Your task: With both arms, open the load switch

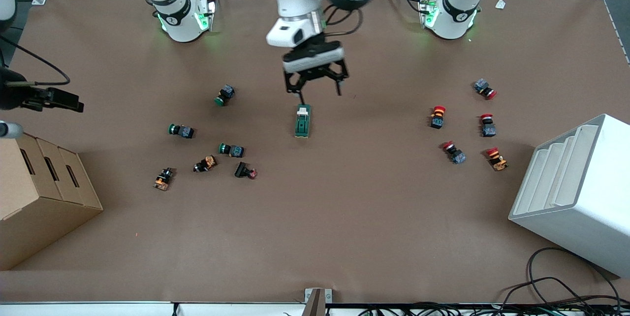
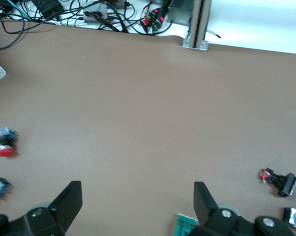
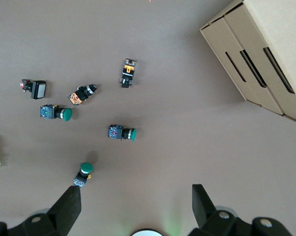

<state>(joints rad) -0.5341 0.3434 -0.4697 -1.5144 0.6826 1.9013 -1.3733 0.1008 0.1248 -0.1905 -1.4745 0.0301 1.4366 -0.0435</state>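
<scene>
front view | left pincer (image 1: 313, 90) wide over load switch (image 1: 302, 121) | right pincer (image 3: 133, 206) wide, waiting | switch small, hard, light: grab its green sides

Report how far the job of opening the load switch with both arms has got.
Nothing looks done: the load switch lies flat on the table, untouched. In hand: the left gripper hangs open high above its white-tab end, holding nothing. The right gripper, also open and empty, is up over the right arm's end of the table, above the green push buttons and away from the switch. Left: grip the switch with both and open it.
</scene>
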